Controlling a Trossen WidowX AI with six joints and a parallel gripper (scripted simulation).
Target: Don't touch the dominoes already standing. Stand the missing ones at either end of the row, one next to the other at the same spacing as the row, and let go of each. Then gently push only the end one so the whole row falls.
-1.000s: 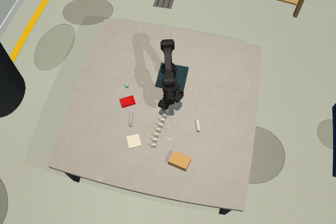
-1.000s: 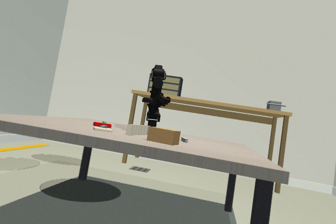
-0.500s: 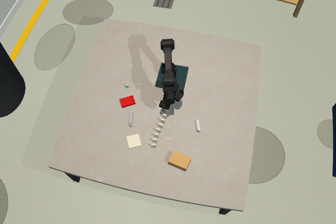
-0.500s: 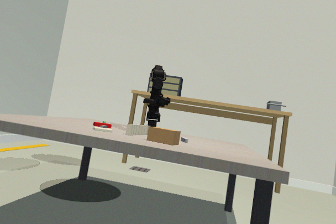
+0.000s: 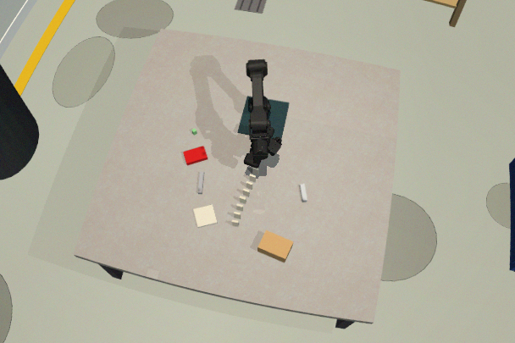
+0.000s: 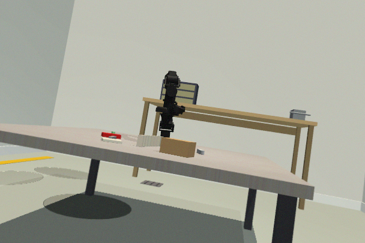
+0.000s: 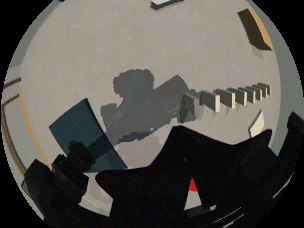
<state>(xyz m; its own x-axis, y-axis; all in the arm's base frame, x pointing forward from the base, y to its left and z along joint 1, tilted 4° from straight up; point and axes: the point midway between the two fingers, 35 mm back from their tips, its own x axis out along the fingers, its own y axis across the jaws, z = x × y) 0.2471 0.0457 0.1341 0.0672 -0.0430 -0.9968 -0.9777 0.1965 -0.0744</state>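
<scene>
Several cream dominoes (image 5: 242,199) (image 6: 148,140) (image 7: 226,98) stand upright in a slightly curved row. The domino nearest the arm (image 7: 190,106) also stands upright, in the arm's shadow, with nothing touching it that I can see. The far end domino (image 5: 235,223) stands on the side toward the orange block. My gripper (image 6: 165,134) (image 7: 177,130) is shut and empty, turned at an angle above the table, just beyond the arm end of the row. In the top view the arm hides its fingertips.
An orange block (image 5: 275,246) (image 6: 177,147) lies beyond the row's far end. A cream square (image 5: 205,216), a grey bar (image 5: 201,182), a red box (image 5: 195,155) and a small green cube (image 5: 194,131) lie on one side. A white bar (image 5: 303,192) lies on the other.
</scene>
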